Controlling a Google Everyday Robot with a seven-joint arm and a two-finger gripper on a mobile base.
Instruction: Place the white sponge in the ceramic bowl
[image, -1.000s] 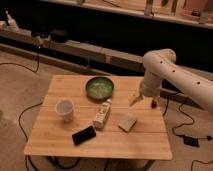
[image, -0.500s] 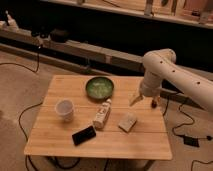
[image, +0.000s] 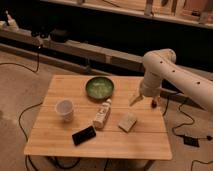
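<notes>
Sponge (image: 127, 121) lies flat at the table's (image: 55, 142) front right, just right of the bottle (image: 102, 113); likely light, soft and squashy, so pinch it across the short sides from above. Gripper (image: 143, 100) hangs behind the sponge, apart from it (it stands wide open), with the bowl (image: 99, 88) farther back left. Against the earlier frames nothing has moved

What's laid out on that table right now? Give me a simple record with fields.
table: wooden
ceramic bowl: green, far middle
white sponge: on table, near right, outside the bowl
gripper: over right side, beyond sponge, not holding it
also: white cup left, white bottle centre, black phone front
</notes>
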